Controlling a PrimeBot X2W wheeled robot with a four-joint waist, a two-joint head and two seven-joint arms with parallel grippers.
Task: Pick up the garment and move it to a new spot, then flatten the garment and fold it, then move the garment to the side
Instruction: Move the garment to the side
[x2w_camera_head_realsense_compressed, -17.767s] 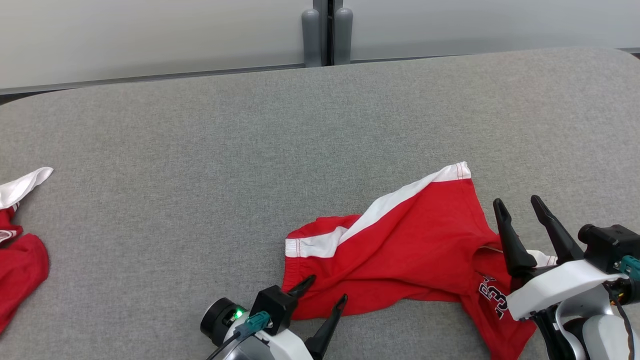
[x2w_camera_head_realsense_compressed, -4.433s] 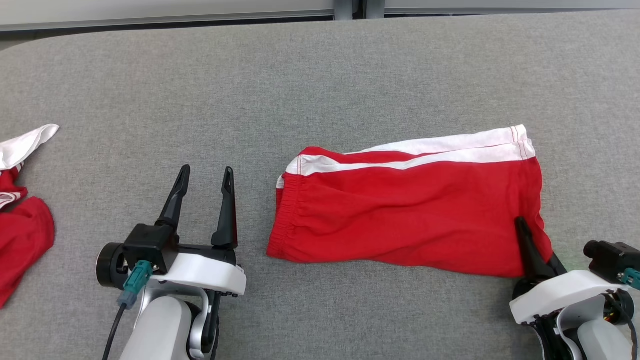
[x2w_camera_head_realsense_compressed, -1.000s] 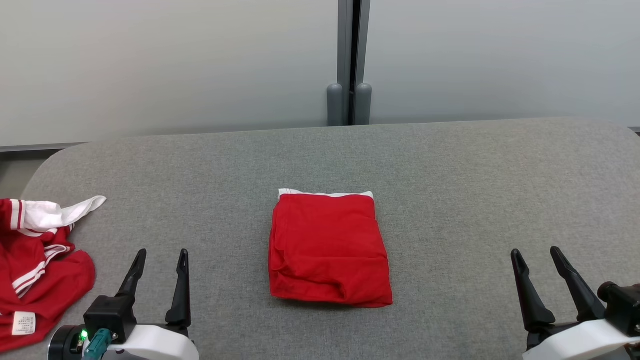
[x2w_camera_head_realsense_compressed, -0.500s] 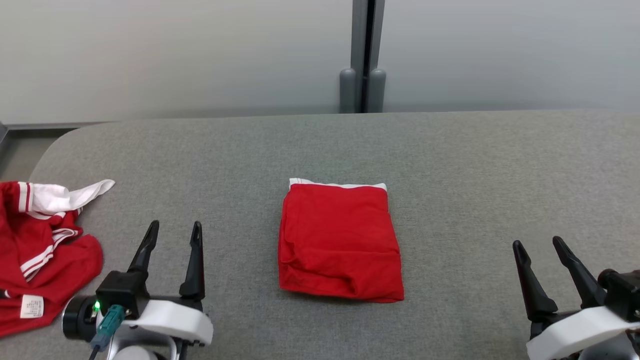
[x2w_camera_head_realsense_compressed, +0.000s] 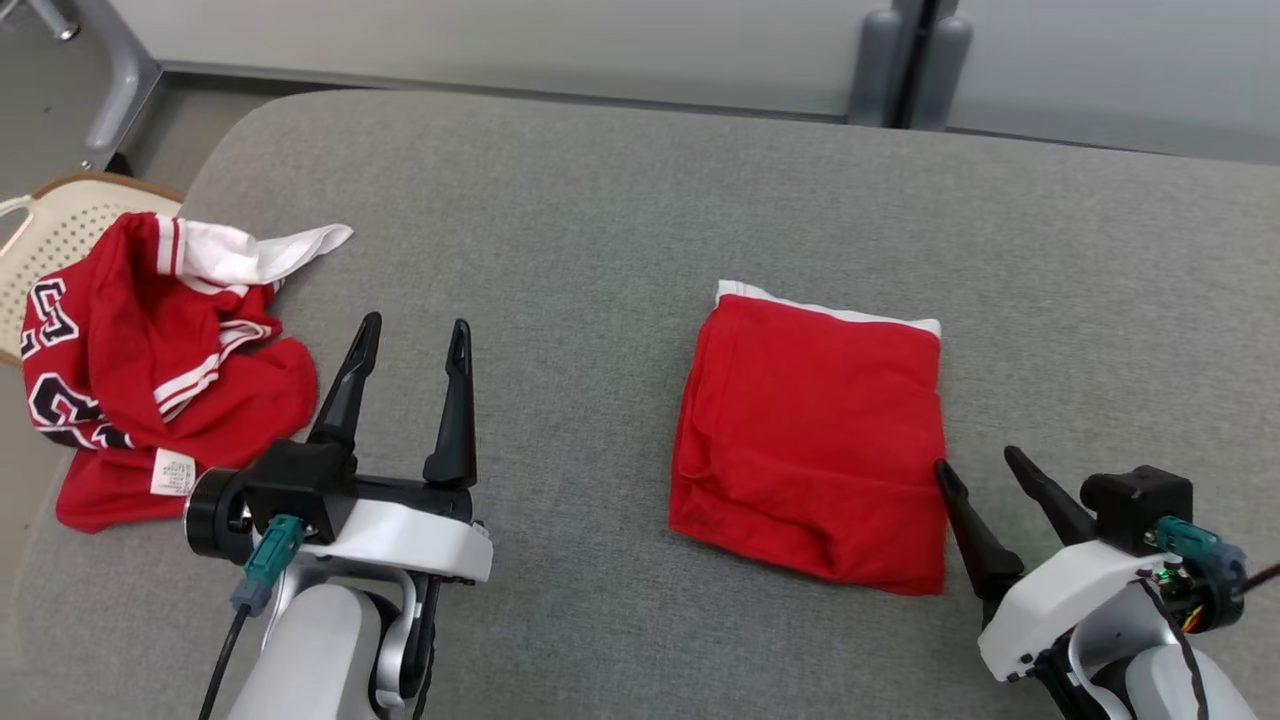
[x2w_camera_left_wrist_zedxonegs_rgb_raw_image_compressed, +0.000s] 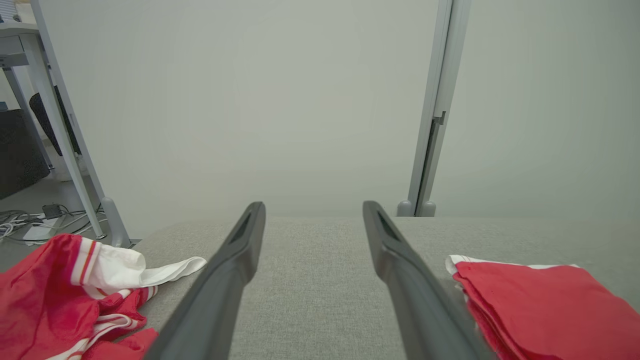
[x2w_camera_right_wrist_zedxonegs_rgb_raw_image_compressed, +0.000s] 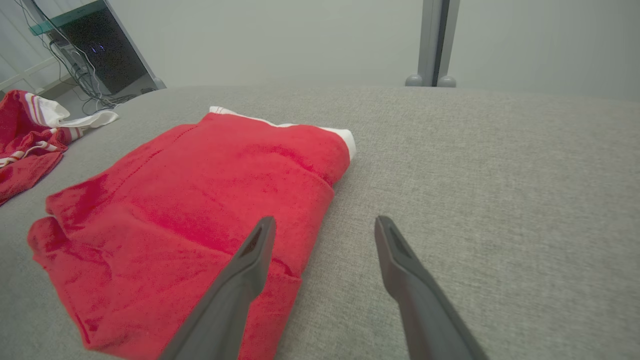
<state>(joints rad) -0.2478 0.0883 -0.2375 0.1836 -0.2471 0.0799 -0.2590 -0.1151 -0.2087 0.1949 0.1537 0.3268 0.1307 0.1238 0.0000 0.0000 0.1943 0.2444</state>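
Note:
The garment (x2w_camera_head_realsense_compressed: 815, 440) is a pair of red shorts folded into a flat square with a white band along its far edge, lying on the grey table (x2w_camera_head_realsense_compressed: 600, 220). My right gripper (x2w_camera_head_realsense_compressed: 980, 470) stands open at the square's near right corner, its left finger at the cloth's edge (x2w_camera_right_wrist_zedxonegs_rgb_raw_image_compressed: 300, 235), nothing between the fingers. My left gripper (x2w_camera_head_realsense_compressed: 413, 335) is open over bare table, well to the left of the folded shorts (x2w_camera_left_wrist_zedxonegs_rgb_raw_image_compressed: 540, 300).
A crumpled red and white jersey (x2w_camera_head_realsense_compressed: 160, 360) with numbers lies at the table's left end, partly over the edge. A pale mesh chair seat (x2w_camera_head_realsense_compressed: 50, 235) stands beyond it. Grey wall panels and a post (x2w_camera_head_realsense_compressed: 905, 60) run behind the table.
The head camera has swung left and down, so the whole scene shifted right. My right gripper has come in to the folded shorts' near right corner. The shorts stay folded as before.

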